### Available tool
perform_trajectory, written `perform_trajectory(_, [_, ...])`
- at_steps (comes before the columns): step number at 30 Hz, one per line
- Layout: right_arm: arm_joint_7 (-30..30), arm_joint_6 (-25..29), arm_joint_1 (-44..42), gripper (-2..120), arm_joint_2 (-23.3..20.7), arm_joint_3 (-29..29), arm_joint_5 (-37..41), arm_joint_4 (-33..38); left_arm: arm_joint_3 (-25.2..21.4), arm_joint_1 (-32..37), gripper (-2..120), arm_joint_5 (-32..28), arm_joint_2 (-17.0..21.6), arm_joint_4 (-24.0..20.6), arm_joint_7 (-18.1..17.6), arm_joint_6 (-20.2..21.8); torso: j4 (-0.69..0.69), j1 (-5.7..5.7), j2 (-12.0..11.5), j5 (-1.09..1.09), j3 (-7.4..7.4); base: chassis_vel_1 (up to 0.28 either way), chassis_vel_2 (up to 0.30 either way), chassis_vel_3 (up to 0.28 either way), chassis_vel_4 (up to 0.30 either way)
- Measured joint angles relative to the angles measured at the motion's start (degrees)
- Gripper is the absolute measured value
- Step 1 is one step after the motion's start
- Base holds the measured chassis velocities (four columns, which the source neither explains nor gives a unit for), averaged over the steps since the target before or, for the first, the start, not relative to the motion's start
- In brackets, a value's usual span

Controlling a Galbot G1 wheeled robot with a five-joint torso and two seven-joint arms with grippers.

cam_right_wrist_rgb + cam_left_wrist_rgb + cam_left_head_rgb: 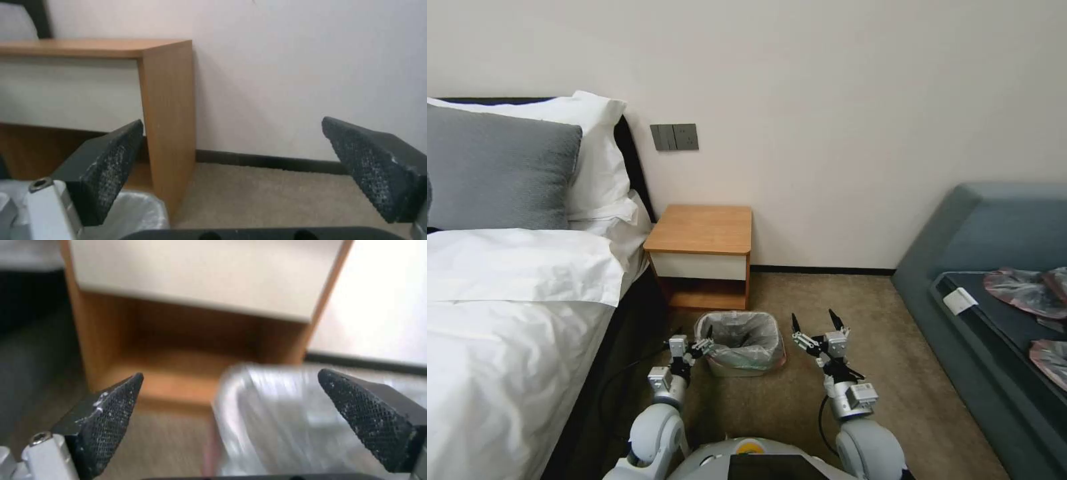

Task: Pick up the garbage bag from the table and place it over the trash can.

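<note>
The garbage bag (740,337), crinkly translucent grey, lines the trash can (746,371), its edge folded over the rim. The can stands on the carpet in front of the table (702,230), whose top is bare. My left gripper (697,341) is open at the can's left rim. In the left wrist view the left gripper (230,375) stands wide open, with the bag (285,420) close ahead and the table's shelf gap (186,340) behind. My right gripper (814,321) is open just right of the can. The right wrist view has that gripper (233,120) facing the table's side panel (169,100), the bag (133,213) at one finger.
A bed with white linen (514,320) and a black cable (620,373) lie at the left. A blue sofa (994,280) with similar pink-grey bags (1024,290) fills the right. The wall (840,133) is behind the table. Open carpet (840,293) lies right of the can.
</note>
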Motion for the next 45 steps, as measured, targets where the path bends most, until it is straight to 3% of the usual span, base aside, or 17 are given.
perform_trajectory(1, [0.00,0.00,0.00,100,0.00,0.00,0.00,0.00,0.00,0.00,100,0.00,0.00,0.00,0.00,0.00,0.00,0.00,0.00,0.00,0.00,0.000,0.000,0.000,0.000])
perform_trajectory(3, [0.12,0.63,-0.86,100,-0.18,0.55,1.98,0.21,-1.25,0.64,100,2.68,0.22,-0.67,0.75,-4.66,0.00,0.00,0.00,0.00,0.00,0.000,0.000,0.000,0.000])
perform_trajectory(7, [0.55,3.44,-1.77,100,-0.62,1.25,4.27,-0.59,-2.25,2.75,100,7.50,0.64,-2.32,1.77,-9.23,0.00,0.00,0.00,0.00,0.00,0.000,0.000,0.000,0.000])
perform_trajectory(15, [0.74,5.48,-2.10,100,-0.22,3.86,4.62,-1.66,-3.69,6.68,100,10.81,0.49,-4.53,-1.29,-13.30,0.01,0.00,0.00,0.00,0.00,0.000,0.000,0.000,0.000])
perform_trajectory(20, [0.56,6.24,-2.14,100,0.48,6.60,3.79,-2.81,-4.35,8.47,100,9.94,-0.72,-6.29,-1.19,-12.21,0.01,0.00,0.00,0.01,0.00,0.000,0.000,0.000,0.000])
perform_trajectory(29, [-3.35,6.36,-3.11,100,1.96,9.49,5.32,-3.08,-5.33,11.55,100,7.75,-0.96,-9.39,2.71,-6.41,0.00,0.00,0.00,0.00,0.00,0.000,0.000,0.000,0.000])
perform_trajectory(45, [-3.39,6.22,-3.11,100,1.95,9.40,5.31,-2.98,-5.33,11.43,100,7.68,-0.89,-9.36,2.82,-6.22,0.00,0.00,0.00,0.00,0.00,0.000,0.000,0.000,0.000])
